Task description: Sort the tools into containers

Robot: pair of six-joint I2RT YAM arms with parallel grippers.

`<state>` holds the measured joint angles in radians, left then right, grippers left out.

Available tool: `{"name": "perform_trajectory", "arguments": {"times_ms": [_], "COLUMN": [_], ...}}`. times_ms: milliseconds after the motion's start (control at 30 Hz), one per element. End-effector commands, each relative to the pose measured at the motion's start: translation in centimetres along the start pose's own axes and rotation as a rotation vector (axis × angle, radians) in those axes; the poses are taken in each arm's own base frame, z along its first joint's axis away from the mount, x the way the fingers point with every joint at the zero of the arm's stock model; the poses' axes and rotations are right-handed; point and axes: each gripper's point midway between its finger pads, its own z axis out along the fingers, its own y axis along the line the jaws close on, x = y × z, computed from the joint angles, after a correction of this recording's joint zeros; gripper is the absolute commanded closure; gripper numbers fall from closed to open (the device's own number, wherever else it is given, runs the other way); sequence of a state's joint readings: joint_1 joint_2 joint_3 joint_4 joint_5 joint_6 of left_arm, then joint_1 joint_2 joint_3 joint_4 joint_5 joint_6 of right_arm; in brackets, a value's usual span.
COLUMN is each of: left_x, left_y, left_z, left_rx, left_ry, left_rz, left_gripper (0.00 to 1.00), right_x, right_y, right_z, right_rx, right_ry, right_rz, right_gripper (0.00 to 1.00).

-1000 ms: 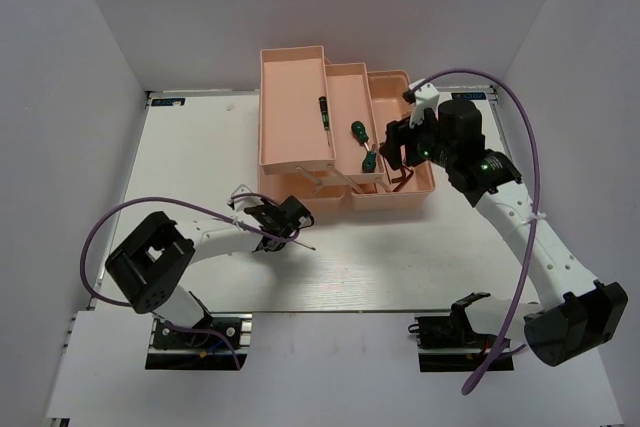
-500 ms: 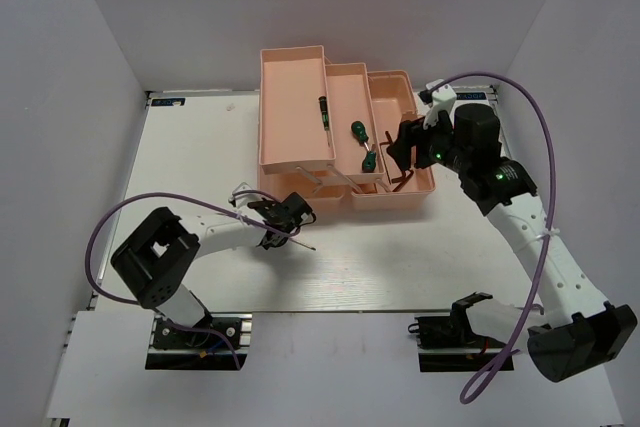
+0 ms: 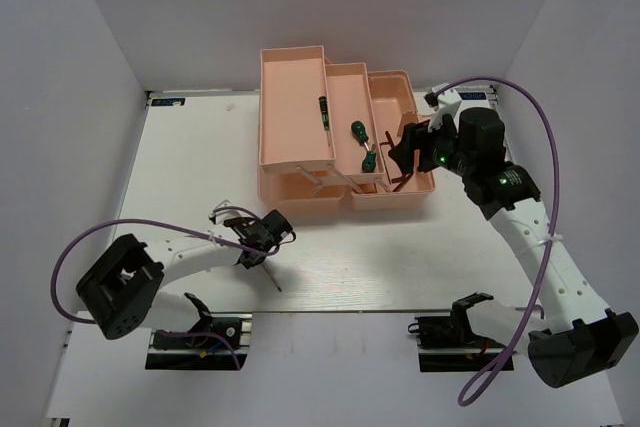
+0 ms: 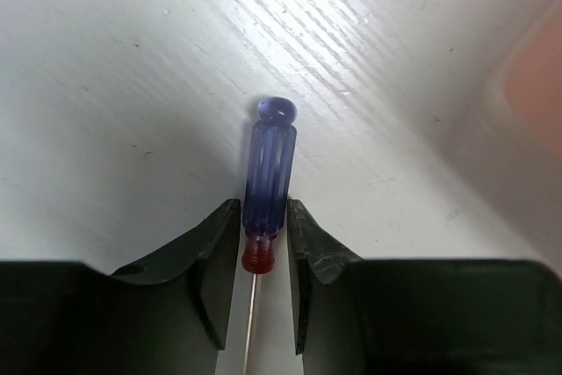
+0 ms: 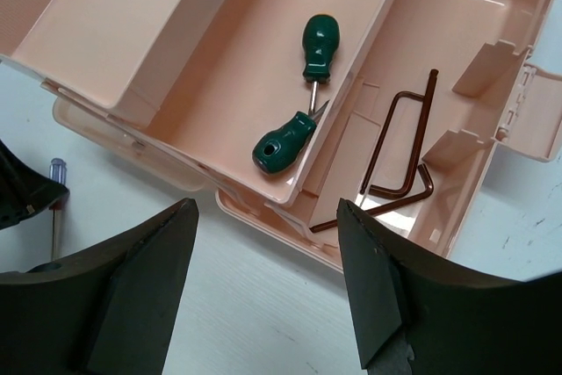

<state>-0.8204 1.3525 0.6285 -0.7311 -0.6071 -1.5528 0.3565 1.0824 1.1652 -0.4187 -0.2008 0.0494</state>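
Slim screwdriver [image 4: 270, 160]: blue handle, red collar, thin shaft. Your left pincer [image 4: 262, 212] is clamped on the lower handle, just above the collar, and the blue cap pokes out past the fingertips. It sits over the white table [image 3: 400, 257], near the front left corner of the toolbox [image 3: 295, 97]; you cannot tell whether it touches the table.

Toolbox is folded open. Two green-handled screwdrivers [image 5: 319, 44] lie in the middle tier, blades nearly meeting. Three hex keys [image 5: 397, 142] lie in the deep bottom compartment beside that tier.

Your right pincer [image 5: 264, 217] hangs over the right-hand compartment of the toolbox, fingers spread wide, gripping nothing.
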Motion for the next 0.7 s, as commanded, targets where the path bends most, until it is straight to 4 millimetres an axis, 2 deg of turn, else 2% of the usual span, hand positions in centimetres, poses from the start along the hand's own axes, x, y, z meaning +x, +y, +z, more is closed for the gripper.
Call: {"name": "perform_trajectory", "arguments": {"times_ms": [0,67,133,233,267,367,433,467,500,600,633,667], "left_x": [1.7,2.2,2.7,3.3,3.5,3.9,4.4,4.6,4.7,4.6,4.3,3.8], "left_y": [3.3,3.7,3.7,4.5,4.2,4.5,5.1,4.9,5.4,4.4,4.5,3.4], "left_z": [0.3,0.7,1.1,1.6,1.6,2.0,2.3,2.2,2.3,2.0,1.5,0.9], "left_rx": [-0.089,-0.112,-0.143,-0.191,-0.178,-0.163,-0.164,-0.152,-0.162,-0.119,-0.124,-0.098], "left_ry": [0.067,0.079,0.09,0.106,0.117,0.13,0.143,0.153,0.154,0.164,0.166,0.151], "left_rz": [0.083,0.107,0.148,0.209,0.214,0.234,0.243,0.245,0.251,0.263,0.282,0.292], "left_gripper": [0.61,0.61,0.54,0.5,0.49,0.5,0.6,0.7,0.76,0.99,1.0,1.0], "right_x": [-0.9,-0.7,-0.9,-1.1,-1.1,-1.0,-1.1,-1.1,-1.2,-1.1,-1.0,-1.1], "right_y": [0.4,0.3,0.2,0.1,0.0,0.1,0.0,-0.1,0.0,0.0,-0.1,-0.2], "right_z": [-0.8,-0.8,-1.0,-1.5,-1.5,-1.6,-1.7,-1.7,-1.7,-1.8,-1.9,-2.0], "right_rx": [-0.015,-0.017,-0.01,-0.003,-0.001,-0.005,0.001,0.002,-0.001,0.001,0.004,0.005], "right_ry": [-0.042,-0.037,-0.043,-0.051,-0.051,-0.051,-0.054,-0.055,-0.056,-0.057,-0.056,-0.062], "right_rz": [0.016,0.019,0.018,0.017,0.018,0.022,0.026,0.024,0.023,0.028,0.029,0.028], "right_gripper": [0.3,0.3,0.3,0.3,0.3,0.3,0.3,0.3,0.3,0.3,0.3,0.3]}}
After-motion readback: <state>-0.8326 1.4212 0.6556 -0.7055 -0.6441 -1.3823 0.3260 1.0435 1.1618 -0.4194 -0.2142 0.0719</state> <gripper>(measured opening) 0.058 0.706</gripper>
